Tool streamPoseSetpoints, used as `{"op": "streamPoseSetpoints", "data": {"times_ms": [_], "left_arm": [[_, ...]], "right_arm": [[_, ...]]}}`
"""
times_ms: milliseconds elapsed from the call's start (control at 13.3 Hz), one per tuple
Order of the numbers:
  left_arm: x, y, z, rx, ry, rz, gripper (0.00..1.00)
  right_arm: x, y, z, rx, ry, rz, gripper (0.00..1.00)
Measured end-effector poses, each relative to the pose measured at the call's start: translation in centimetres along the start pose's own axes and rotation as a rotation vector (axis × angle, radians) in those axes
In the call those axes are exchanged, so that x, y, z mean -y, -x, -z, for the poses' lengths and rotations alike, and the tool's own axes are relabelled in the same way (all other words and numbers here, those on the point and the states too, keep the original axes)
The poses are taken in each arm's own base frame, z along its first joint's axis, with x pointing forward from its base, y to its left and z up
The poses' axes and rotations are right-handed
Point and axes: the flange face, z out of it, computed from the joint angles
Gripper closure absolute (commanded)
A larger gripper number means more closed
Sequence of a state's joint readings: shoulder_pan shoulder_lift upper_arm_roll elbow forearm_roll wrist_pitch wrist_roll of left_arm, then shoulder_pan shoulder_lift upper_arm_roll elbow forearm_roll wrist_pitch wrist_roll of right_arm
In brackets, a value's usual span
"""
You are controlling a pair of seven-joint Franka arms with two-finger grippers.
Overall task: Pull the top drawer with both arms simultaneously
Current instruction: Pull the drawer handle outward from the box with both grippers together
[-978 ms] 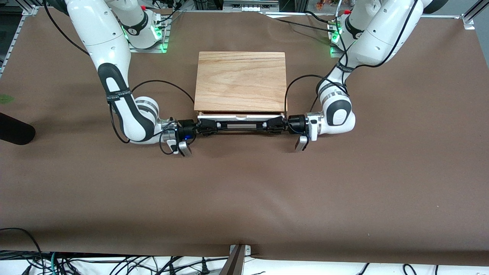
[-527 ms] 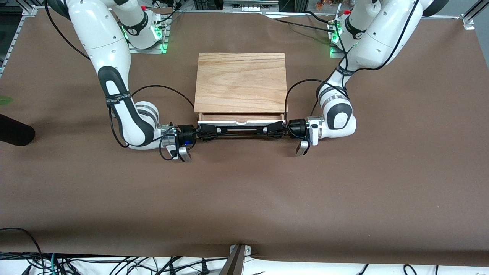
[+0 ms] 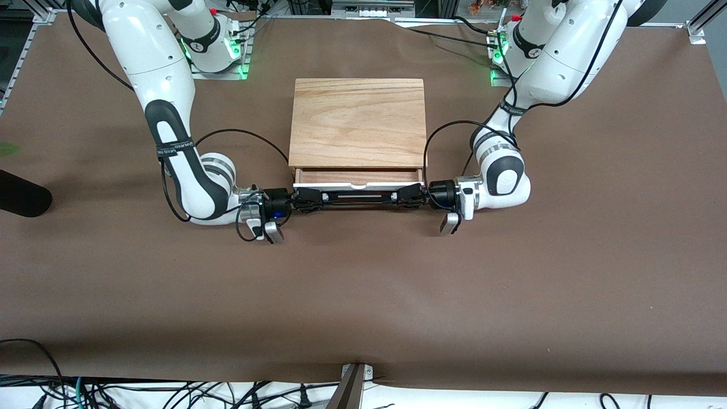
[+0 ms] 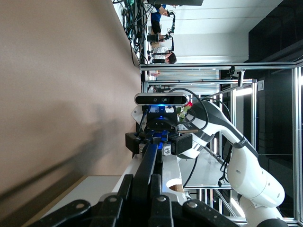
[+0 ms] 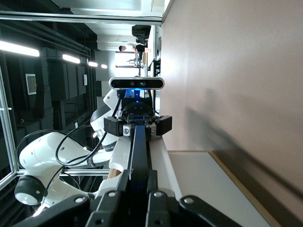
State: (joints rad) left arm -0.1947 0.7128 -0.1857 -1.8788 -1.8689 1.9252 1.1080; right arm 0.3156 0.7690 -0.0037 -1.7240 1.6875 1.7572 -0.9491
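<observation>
The top drawer (image 3: 358, 176) stands a little way out of the cabinet, and a strip of its light wood tray shows under the wooden top board (image 3: 358, 122). Its black bar handle (image 3: 358, 197) runs along the white front. My left gripper (image 3: 406, 197) is shut on the handle's end toward the left arm. My right gripper (image 3: 309, 199) is shut on the other end. In the left wrist view the left gripper (image 4: 140, 178) clamps the bar (image 4: 150, 158), with the white front (image 4: 90, 191) beside it. The right wrist view shows the right gripper (image 5: 139, 176) clamping the bar (image 5: 138, 151).
A brown cover (image 3: 363, 295) spans the table. A dark object (image 3: 23, 196) lies at the right arm's end. A metal bracket (image 3: 355, 378) sits at the table edge nearest the front camera, with cables below it.
The drawer has slid out toward the front camera. Both grippers moved with the handle, still shut on it, and more of the wood tray shows.
</observation>
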Motion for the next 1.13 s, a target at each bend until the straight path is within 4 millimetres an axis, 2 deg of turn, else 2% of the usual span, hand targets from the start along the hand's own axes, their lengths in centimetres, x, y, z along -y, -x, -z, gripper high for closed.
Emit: {"op": "streamPoseSetpoints", "data": {"times_ms": [1128], "left_arm": [[0.0, -3.2, -0.1, -0.006, 0.01, -0.019, 1.0]], "right_arm": [[0.0, -2.7, 0.2, -0.031, -0.009, 0.022, 1.0]]}}
